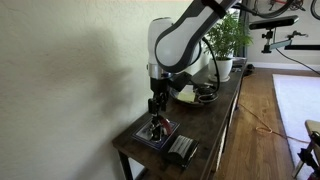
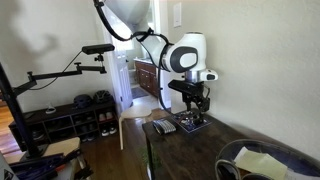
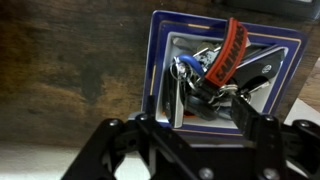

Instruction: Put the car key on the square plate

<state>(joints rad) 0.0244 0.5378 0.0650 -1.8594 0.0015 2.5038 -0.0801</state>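
Observation:
The car key (image 3: pixel 205 80), a bunch with a black fob, silver keys and a red strap (image 3: pixel 230 52), lies on the square plate (image 3: pixel 160 40), a pale dish with a dark blue rim. My gripper (image 3: pixel 197 118) hangs just above it, fingers spread to either side of the bunch, open and holding nothing. In both exterior views the gripper (image 1: pixel 157 105) (image 2: pixel 195 103) points straight down over the plate (image 1: pixel 150 138) (image 2: pixel 190 126) near the end of the dark wooden table.
A black ribbed box (image 1: pixel 182 150) (image 2: pixel 165 127) stands right beside the plate. A round dish with a yellow piece (image 2: pixel 262 160) and a potted plant (image 1: pixel 225 40) sit farther along the table. A wall runs close alongside.

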